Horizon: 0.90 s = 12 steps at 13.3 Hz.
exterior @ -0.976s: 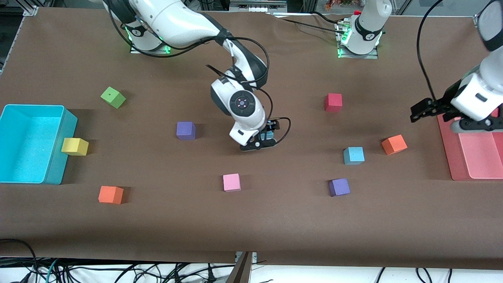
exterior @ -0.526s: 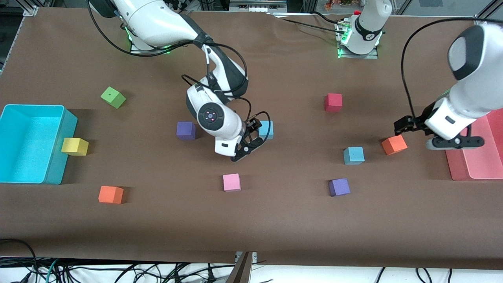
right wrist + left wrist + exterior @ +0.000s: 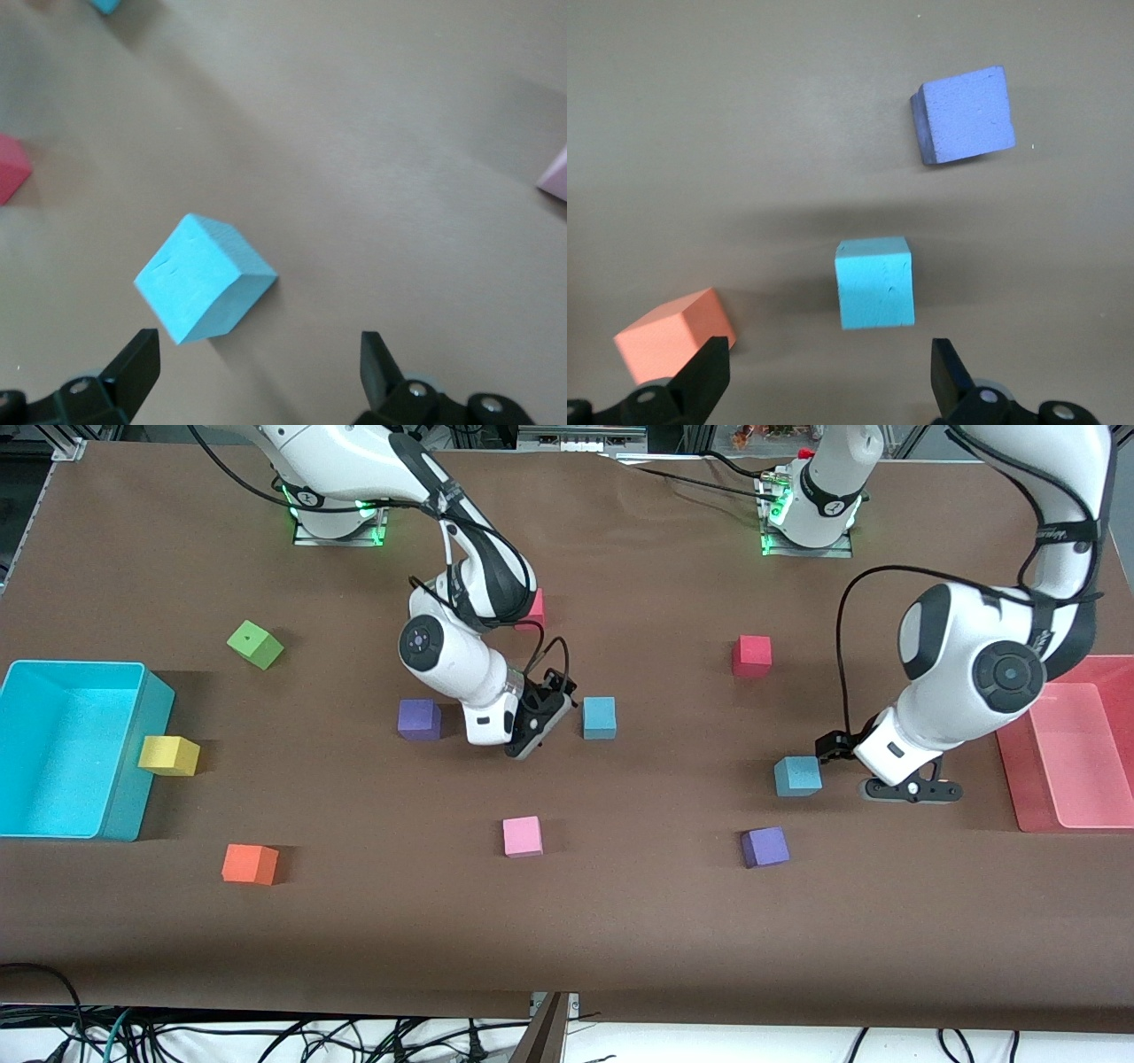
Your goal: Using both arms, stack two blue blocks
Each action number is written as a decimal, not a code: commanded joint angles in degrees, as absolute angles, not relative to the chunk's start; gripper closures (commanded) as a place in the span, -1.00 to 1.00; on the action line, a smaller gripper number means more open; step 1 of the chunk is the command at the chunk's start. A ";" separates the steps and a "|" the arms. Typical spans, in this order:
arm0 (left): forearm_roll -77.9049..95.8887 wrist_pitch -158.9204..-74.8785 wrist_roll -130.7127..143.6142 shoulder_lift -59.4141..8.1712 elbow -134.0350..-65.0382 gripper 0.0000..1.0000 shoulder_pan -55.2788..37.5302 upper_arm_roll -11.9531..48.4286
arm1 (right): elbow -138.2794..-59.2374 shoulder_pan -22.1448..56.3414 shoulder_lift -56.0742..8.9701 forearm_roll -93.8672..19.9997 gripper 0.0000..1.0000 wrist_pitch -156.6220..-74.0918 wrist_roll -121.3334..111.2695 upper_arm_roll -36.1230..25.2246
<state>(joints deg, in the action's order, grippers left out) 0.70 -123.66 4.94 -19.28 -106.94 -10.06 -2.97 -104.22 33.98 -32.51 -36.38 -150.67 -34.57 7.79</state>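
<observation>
A: What is the biggest thing here?
B: The table (image 3: 620, 921), under a matte brown sheet that fills the front view. Next is the cyan bin (image 3: 133, 753), a smooth open box at the middle of that view's left edge, and the open pink bin (image 3: 1076, 779) at the right edge.

A: And the arms?
B: Glossy white shells with black joints and cables. The right gripper (image 3: 538, 722) hangs low just left of centre, its fingers (image 3: 133, 367) spread wide and empty. The left gripper (image 3: 873, 775) is low at centre right, fingers (image 3: 700, 381) wide apart and also holding nothing.

A: Where are the blue blocks?
B: Both are foam cubes with a fine grainy surface, lying on the table apart from each other. One blue block (image 3: 599, 717) lies just beside the right gripper, near the centre of the front view. The other blue block (image 3: 797, 776) lies just beside the left gripper, lower and to the right in the front view.

A: Any other cubes?
B: Same size, same foam: a purple cube (image 3: 765, 847) below the second blue block, a pink cube (image 3: 522, 836) at lower centre, a red cube (image 3: 751, 655) above right of centre.
</observation>
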 commanded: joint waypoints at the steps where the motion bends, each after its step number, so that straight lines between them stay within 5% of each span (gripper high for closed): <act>1: 0.35 -130.14 3.96 -22.05 -108.62 -1.00 -11.16 -3.43 | -109.33 33.49 -30.41 -46.88 -1.00 -155.38 -49.85 9.58; 7: 0.44 -139.31 4.22 -27.68 -111.09 -1.00 -11.34 -3.34 | -109.07 32.70 -34.36 -84.42 -1.00 -151.80 -95.66 9.49; 12: 4.57 -139.57 4.39 -29.53 -111.18 -1.00 -12.48 -3.34 | -106.79 32.70 -37.09 -87.80 -1.00 -151.70 -99.40 9.49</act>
